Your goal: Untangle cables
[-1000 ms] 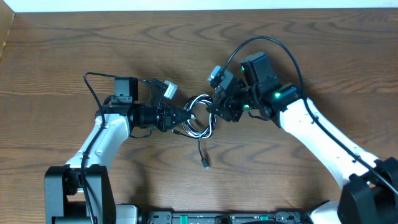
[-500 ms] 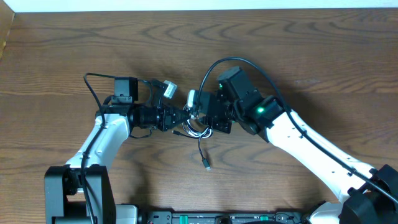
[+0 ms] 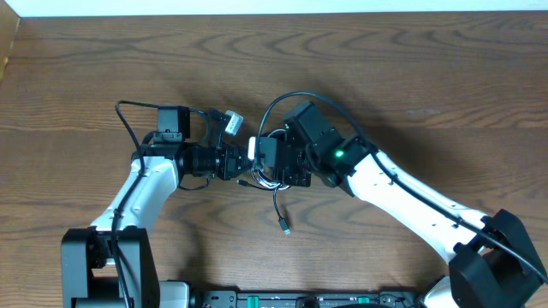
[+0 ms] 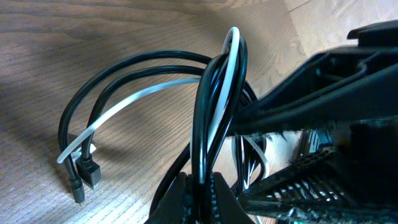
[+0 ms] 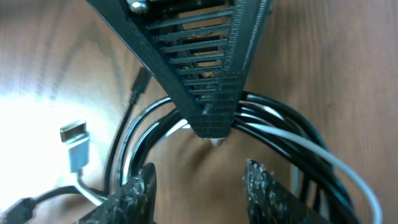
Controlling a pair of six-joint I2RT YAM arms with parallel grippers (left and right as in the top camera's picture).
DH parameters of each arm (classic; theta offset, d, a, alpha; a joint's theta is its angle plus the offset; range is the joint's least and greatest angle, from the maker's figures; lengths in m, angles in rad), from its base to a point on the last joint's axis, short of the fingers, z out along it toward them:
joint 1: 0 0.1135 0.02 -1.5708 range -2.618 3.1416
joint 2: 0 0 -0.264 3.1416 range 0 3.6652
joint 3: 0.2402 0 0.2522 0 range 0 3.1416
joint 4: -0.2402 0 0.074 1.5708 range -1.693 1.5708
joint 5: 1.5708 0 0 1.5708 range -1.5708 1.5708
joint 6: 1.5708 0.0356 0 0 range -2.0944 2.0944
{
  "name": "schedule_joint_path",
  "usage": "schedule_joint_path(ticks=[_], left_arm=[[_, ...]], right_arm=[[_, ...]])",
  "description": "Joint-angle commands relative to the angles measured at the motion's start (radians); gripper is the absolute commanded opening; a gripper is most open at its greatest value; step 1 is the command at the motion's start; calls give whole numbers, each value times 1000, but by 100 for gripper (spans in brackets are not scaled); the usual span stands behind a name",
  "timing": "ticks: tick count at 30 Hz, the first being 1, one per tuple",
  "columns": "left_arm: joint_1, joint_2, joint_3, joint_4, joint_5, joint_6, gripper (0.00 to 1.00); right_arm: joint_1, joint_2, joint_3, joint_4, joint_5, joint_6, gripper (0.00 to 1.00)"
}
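Observation:
The cables (image 3: 272, 181) hang coiled together above mid-table, a black one (image 4: 208, 106) and a white one (image 4: 140, 98) looping side by side. My left gripper (image 4: 200, 184) is shut on a raised strand of the black cable, the white strand running up beside it. My right gripper (image 5: 200, 177) is open well above the wood at the loops, with nothing between its fingers. It faces the left gripper's fingers (image 5: 214, 93) closely. Overhead, the left gripper (image 3: 248, 162) and right gripper (image 3: 264, 168) meet over the tangle. A black tail ends in a plug (image 3: 283, 228).
Two small plugs (image 4: 82, 175) hang above the wood left of the tangle, and a silver plug (image 5: 76, 140) hangs beside the loops. Thick black arm wires (image 3: 291, 101) arch above the right wrist. The wooden table (image 3: 411, 68) extends all round.
My right arm has swung left and down onto the tangle, close against the left gripper. The left arm and its grip have not moved.

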Motion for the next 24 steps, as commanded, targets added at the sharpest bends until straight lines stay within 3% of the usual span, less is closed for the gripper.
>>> schedule_joint_path(ticks=[1,11,24], left_arm=[[3,-17,32,1,18,-6,7],[3,-17,32,-3,20,-6,7],[2,-17,32,-33,22,-6,7]], right_arm=[[11,11,0,23,110,-22,48],[11,18,0,57,121,-33,57],[11,105,0,137,117,-31,57]])
